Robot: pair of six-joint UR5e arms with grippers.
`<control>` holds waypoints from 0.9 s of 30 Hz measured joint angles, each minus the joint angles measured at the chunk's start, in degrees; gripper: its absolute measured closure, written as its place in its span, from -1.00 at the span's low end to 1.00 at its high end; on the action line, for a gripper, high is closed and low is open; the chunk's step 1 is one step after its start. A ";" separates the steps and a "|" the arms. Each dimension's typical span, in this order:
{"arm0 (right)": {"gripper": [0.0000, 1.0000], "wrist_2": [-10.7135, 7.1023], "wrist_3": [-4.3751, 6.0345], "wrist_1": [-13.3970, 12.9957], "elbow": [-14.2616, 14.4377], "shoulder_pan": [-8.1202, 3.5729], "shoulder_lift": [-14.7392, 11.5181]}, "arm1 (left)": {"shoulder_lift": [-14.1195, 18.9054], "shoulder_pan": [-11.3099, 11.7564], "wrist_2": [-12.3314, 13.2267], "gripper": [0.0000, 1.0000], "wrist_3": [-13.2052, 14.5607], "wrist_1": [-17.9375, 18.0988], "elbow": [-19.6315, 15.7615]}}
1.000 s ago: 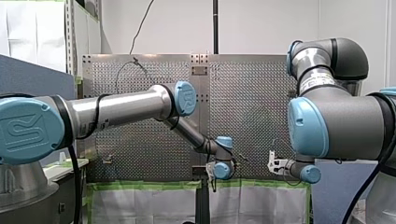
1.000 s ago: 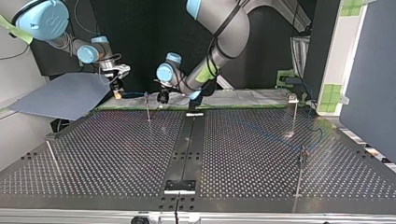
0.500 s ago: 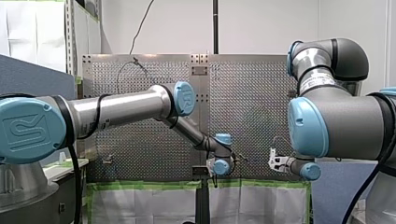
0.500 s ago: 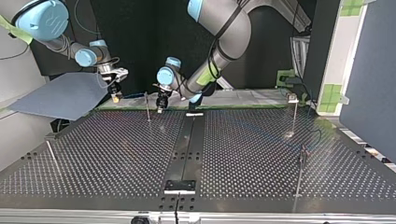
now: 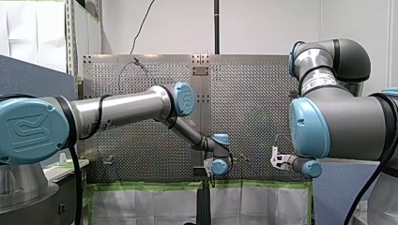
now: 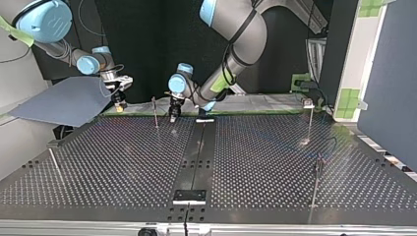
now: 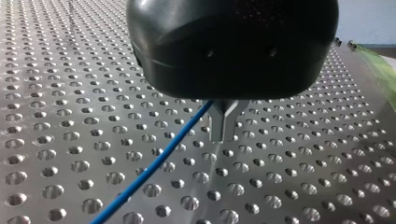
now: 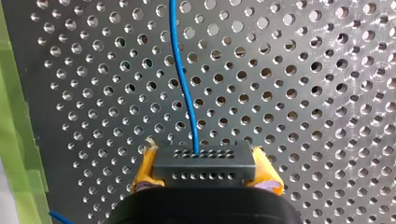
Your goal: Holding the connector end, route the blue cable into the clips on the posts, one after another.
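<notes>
In the right wrist view my right gripper (image 8: 204,164) has its yellow pads (image 8: 144,171) shut on a black connector block (image 8: 204,158). The blue cable (image 8: 183,79) leaves the block and runs ahead over the perforated plate. In the left wrist view my left gripper (image 7: 222,135), black with metal fingers, is shut on the blue cable (image 7: 154,165) just above the plate; the cable trails away beside the fingers. In the top view my left gripper (image 6: 173,114) hangs right beside a thin post (image 6: 155,113), and my right gripper (image 6: 118,103) is at the table's far left edge.
Three more thin posts stand on the plate: one (image 6: 311,123) far right, one (image 6: 317,184) near right, one (image 6: 55,164) near left. A grey-blue sheet (image 6: 64,101) lies beyond the far left corner. Green tape (image 8: 16,116) lines the plate's edge.
In the top view my left gripper has come up and nearer, to the plate beside the post. My right gripper has risen a little and drifted left with the connector.
</notes>
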 joint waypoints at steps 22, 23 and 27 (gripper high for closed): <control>1.00 -0.23 -0.83 2.92 -3.36 0.38 0.45 | 0.03 0.61 -0.07 -1.00 5.20 -3.90 -0.02; 1.00 -0.22 -0.91 2.94 -3.38 0.40 0.47 | 0.03 0.60 -0.43 -1.00 5.45 -4.04 -0.03; 1.00 -0.15 -1.16 3.04 -3.39 0.47 0.53 | 0.03 0.57 -2.04 -1.00 5.89 -5.70 -0.04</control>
